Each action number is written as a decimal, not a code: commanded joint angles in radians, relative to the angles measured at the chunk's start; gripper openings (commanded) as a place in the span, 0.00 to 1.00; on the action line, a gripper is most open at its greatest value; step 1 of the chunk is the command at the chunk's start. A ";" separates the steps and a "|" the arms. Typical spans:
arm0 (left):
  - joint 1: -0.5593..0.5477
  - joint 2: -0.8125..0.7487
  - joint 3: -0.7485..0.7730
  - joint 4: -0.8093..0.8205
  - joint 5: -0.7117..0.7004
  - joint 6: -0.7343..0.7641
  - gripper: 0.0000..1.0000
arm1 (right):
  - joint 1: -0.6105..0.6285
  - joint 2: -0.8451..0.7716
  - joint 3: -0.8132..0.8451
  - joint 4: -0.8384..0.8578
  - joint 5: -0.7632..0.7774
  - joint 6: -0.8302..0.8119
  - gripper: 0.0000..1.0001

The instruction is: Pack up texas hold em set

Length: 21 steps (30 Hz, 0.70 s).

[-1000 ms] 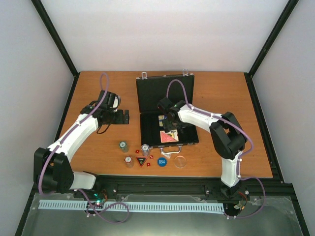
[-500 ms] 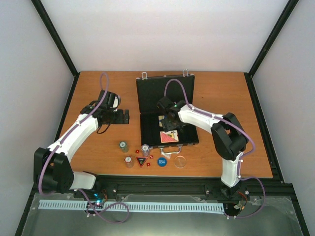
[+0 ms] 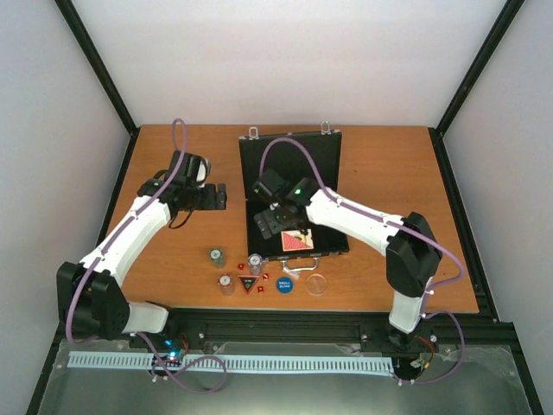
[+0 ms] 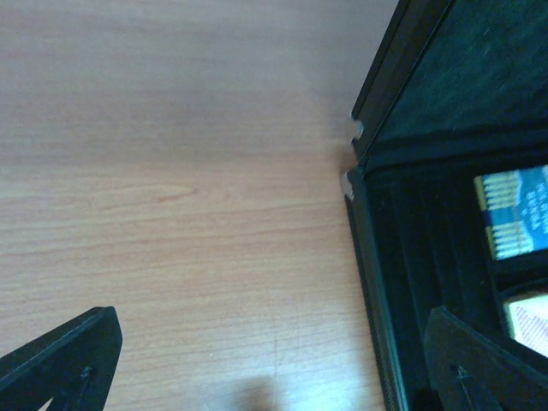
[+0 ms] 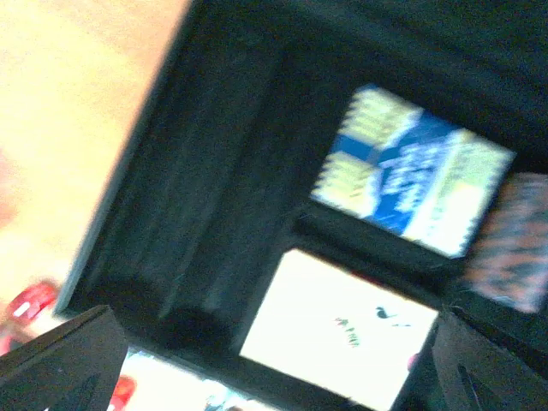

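Since the earlier frames, the right arm had swung leftward, bringing the right end effector [image 3: 267, 224] over the left half of the base of the briefcase [image 3: 290, 158]. The left end effector [image 3: 216, 197] had shifted slightly toward the far edge. The briefcase lay open at mid-surface [image 3: 389, 173], with its lid raised at the far side. In the right wrist view, a blue card deck [image 5: 413, 169] and a white-faced card deck [image 5: 342, 325] sat in adjoining compartments, and both fingers stood wide apart with nothing between them. The left end effector hovered over bare wood just left of the case, with its fingers likewise spread and empty. Three chip stacks [image 3: 216, 257], the red dice [image 3: 241, 266] and the blue button [image 3: 284, 284] remained on the surface in front of the case.
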 commanded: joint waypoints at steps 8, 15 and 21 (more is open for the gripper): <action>-0.002 0.006 0.218 -0.157 -0.173 -0.078 1.00 | 0.115 -0.067 -0.096 0.078 -0.352 -0.037 0.84; -0.001 -0.017 0.196 -0.164 -0.190 -0.100 1.00 | 0.170 0.014 -0.060 0.076 -0.398 -0.069 0.79; -0.001 -0.053 0.153 -0.160 -0.187 -0.103 1.00 | 0.229 0.085 -0.036 0.023 -0.346 -0.075 0.83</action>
